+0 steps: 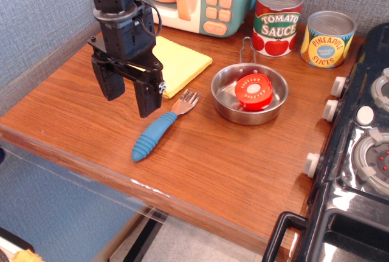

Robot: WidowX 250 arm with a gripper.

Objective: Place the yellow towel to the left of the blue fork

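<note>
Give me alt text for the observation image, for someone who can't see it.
A black robot gripper, jaws open and empty, hangs over a wooden counter just left of a blue fork, partly hiding a yellow towel behind it. A steel pan sits right of the fork.

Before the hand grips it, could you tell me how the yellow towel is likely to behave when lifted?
The towel lies flat and thin, so it will probably droop and fold. It looks light. On the smooth wooden table it may slide or bunch if pushed.

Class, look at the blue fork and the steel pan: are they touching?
Apart. The one camera view shows bare wood between the blue fork tines and the steel pan rim.
</note>
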